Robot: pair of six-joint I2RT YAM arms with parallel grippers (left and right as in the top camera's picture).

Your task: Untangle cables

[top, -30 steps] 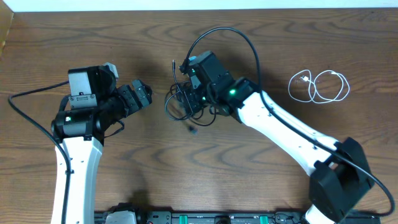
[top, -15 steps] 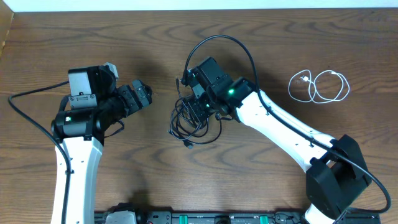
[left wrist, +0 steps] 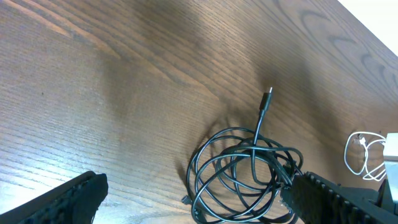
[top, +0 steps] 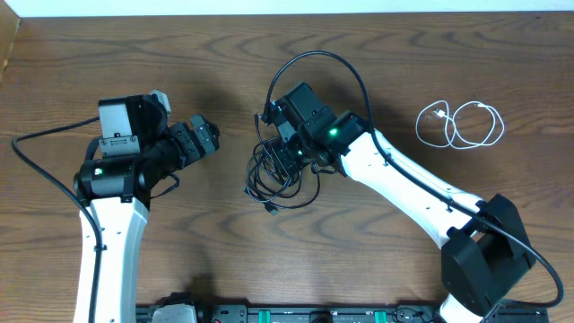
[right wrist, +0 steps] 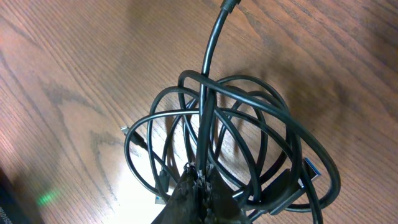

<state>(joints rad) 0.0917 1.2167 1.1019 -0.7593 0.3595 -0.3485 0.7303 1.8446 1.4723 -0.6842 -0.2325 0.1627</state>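
While the right gripper (top: 287,158) stands pinched tight, its jaws are closed on strands of a tangle of thin black cables (top: 274,179). Right wrist view: the dark fingertips (right wrist: 198,190) meet at the near edge of the loops, with several cords bunched between them. One stiffer strand climbs straight up from the pinch and leaves the top of that view. The other loops fan out ahead of and to either side of the fingers, lying on the brown wood-grain table (top: 179,54).

Left gripper (top: 204,135): jaws spread wide, nothing between them. It hangs beside the tangle, well apart from it and not touching. Left wrist view: the black coil (left wrist: 242,163) lies ahead of the open fingers, between their lines. One straight tail with a small plug end (left wrist: 268,93) points away beyond the coil.

A thin white cable (top: 459,124), coiled in two loose loops, lies alone on the table. It sits well behind the right gripper, past its forearm, apart from the black tangle.
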